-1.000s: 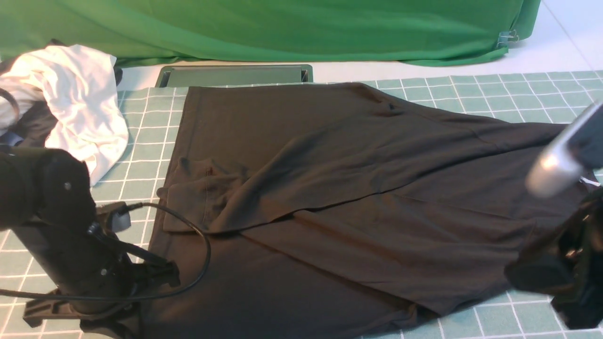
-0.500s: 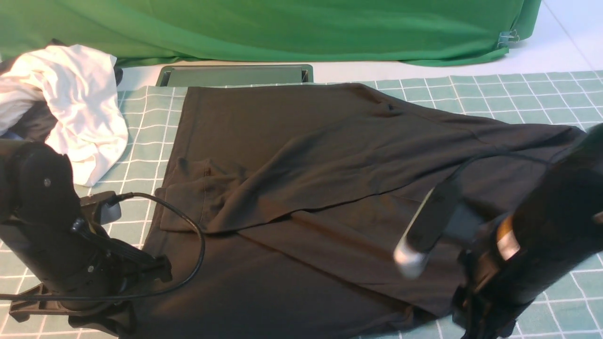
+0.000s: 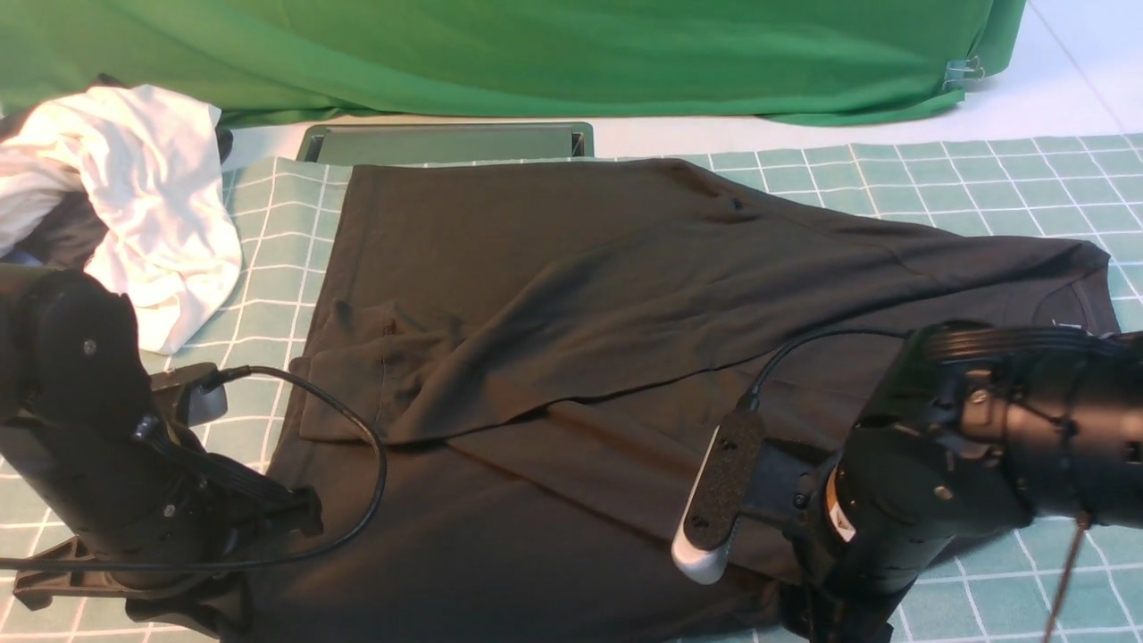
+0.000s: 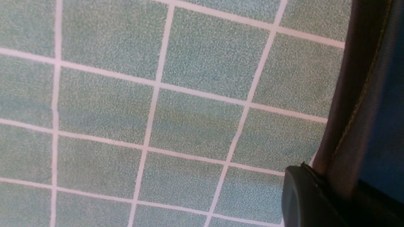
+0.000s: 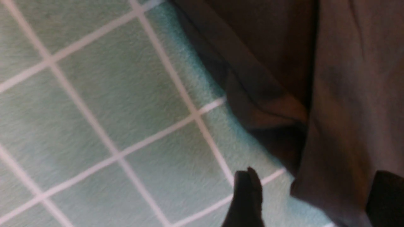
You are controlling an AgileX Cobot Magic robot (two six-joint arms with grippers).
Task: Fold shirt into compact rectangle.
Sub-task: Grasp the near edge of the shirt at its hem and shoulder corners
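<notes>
The black shirt [image 3: 571,295] lies spread on the green checked cloth [image 3: 982,179], one sleeve folded across its middle and the collar at the far right. My left gripper [image 3: 192,612] sits low at the shirt's near left corner, shut on the stitched hem [image 4: 372,94]; the left wrist view shows one finger [image 4: 300,195] pressed against that hem. My right gripper [image 3: 830,621] points down at the shirt's near right edge. Its jaws stand open [image 5: 315,198], and a flap of the shirt [image 5: 347,110] lies between the two fingers.
A crumpled white garment [image 3: 152,196] lies over dark cloth at the back left. A grey recessed tray [image 3: 446,143] sits behind the shirt, below the green backdrop [image 3: 536,54]. The right arm's camera bar [image 3: 714,500] hangs over the shirt.
My right arm has swung in from the far right and down to the shirt's near right edge, its jaws opening. The left arm shifted slightly left, still holding the hem.
</notes>
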